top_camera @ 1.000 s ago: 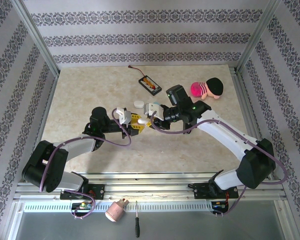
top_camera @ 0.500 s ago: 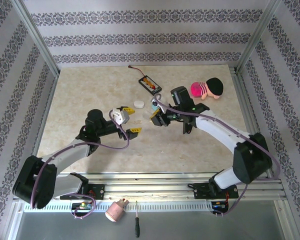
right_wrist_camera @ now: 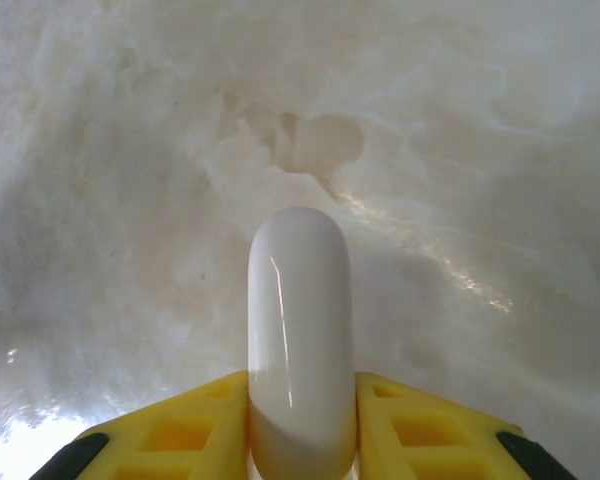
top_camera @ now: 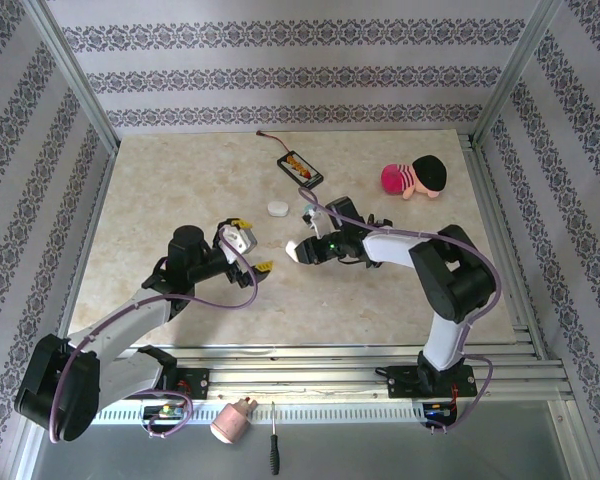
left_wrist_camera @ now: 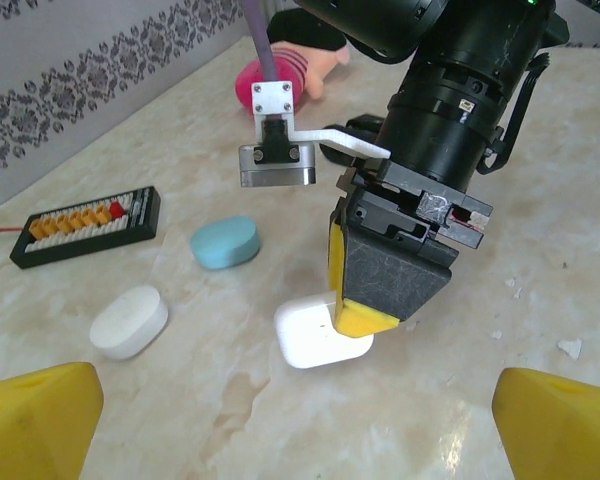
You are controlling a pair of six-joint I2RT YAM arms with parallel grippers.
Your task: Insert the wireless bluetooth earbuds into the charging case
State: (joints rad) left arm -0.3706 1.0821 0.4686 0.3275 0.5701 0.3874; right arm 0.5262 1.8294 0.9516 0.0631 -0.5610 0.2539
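A white charging case [right_wrist_camera: 300, 320], closed, is pinched between the yellow fingers of my right gripper [right_wrist_camera: 300, 388]. In the left wrist view the charging case [left_wrist_camera: 315, 338] sits low at the tabletop under the right gripper [left_wrist_camera: 385, 300], which points down. From above, the right gripper [top_camera: 300, 250] is near the table's middle. My left gripper [top_camera: 253, 245] stands wide open just left of it, holding nothing. Its yellow fingertips [left_wrist_camera: 38, 420] frame the case from a distance. The earbuds are out of view.
A light-blue case [left_wrist_camera: 225, 242] and a white oval case [left_wrist_camera: 128, 320] lie behind the held one. Farther back lies a black abacus-like bar [top_camera: 302, 169] with a cable. A pink doll [top_camera: 412, 178] is at the back right.
The two grippers met at the case above the table a second ago. My left gripper has opened wide and drawn back left. The right gripper has lowered the case toward the tabletop.
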